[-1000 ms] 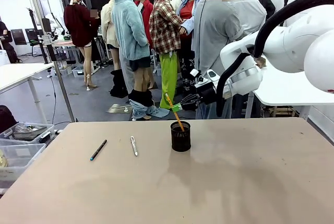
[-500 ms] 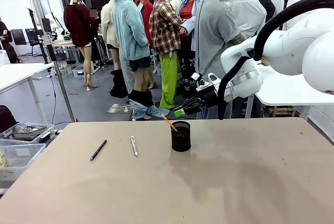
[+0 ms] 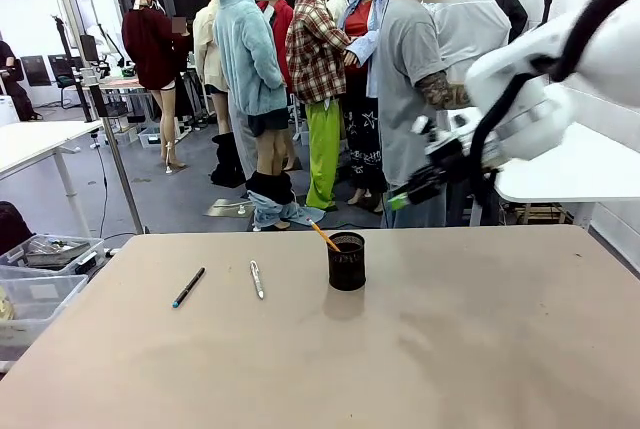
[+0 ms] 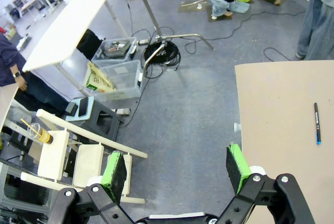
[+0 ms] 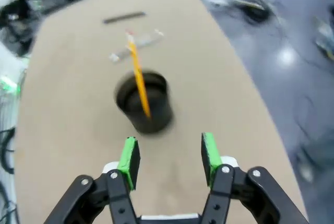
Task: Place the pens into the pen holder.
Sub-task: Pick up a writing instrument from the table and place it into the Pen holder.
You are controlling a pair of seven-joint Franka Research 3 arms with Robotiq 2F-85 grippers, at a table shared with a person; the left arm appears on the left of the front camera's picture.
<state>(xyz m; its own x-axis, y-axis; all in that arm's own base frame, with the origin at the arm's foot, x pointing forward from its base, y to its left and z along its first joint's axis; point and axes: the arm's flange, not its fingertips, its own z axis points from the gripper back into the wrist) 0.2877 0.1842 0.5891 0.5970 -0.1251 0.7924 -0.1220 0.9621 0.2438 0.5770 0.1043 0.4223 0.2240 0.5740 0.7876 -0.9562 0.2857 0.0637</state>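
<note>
Tabletop (image 3: 480, 349) tan, pen holder (image 3: 346, 262) mid-table, floor (image 4: 188, 114) grey

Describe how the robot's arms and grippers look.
The right arm is glossy white with rounded joints, and a thick black cable loops along it. The right gripper and left gripper are black linkage frames with two fingers each, tipped with bright green pads.

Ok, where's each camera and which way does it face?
Front: fixed between the arms, facing across the table at a standing person; right arm enters from right.
Left wrist: beside the table, looking down at floor and table edge; open left fingers below.
Right wrist: above the pen holder, looking down; open right fingers below.
Shared: front and left wrist both show the dark pen.
</note>
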